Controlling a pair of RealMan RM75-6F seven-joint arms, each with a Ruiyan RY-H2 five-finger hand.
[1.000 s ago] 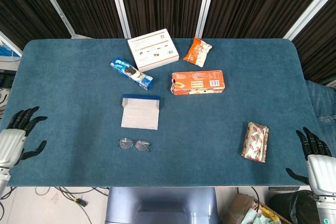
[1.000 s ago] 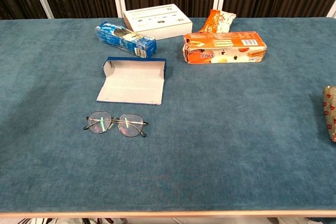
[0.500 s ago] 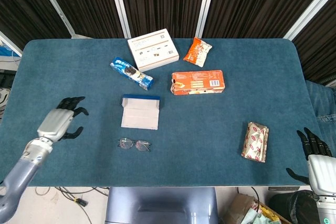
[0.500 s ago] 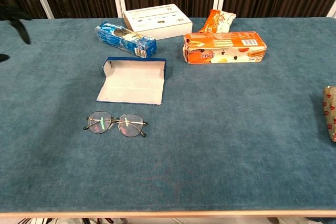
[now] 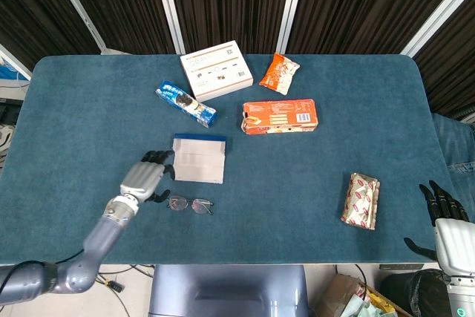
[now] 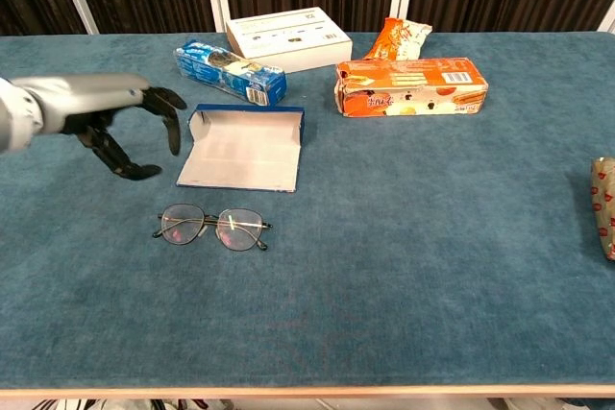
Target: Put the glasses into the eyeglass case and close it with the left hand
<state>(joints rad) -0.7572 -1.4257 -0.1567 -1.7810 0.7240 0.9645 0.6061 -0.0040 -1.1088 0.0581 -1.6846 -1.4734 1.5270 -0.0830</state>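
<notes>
Two things matter here: the thin wire-framed glasses [image 6: 213, 229] lie flat on the blue cloth, just near of the open blue-and-white eyeglass case [image 6: 245, 148]. Your left hand [image 6: 135, 129] hovers left of both, fingers spread and empty. You are on the reach; next, lower onto the frame and pinch it. Your right hand [image 5: 445, 220] waits empty, fingers apart, at the near right corner.

Table [image 5: 334, 154] cloth: plain teal-blue. Eyeglass case [image 5: 198, 159]: pale grey lining, dark blue edge. Glasses [image 5: 190, 204]: thin dark frame. Left hand [image 5: 145, 177]: silver-grey back, black fingers [image 6: 169, 122]. White box [image 5: 216, 70] with small dark print. Blue packet [image 5: 185, 104]. Orange carton [image 5: 279, 116], orange-white pouch [image 5: 279, 73], red-silver patterned pack [image 5: 361, 200].
</notes>
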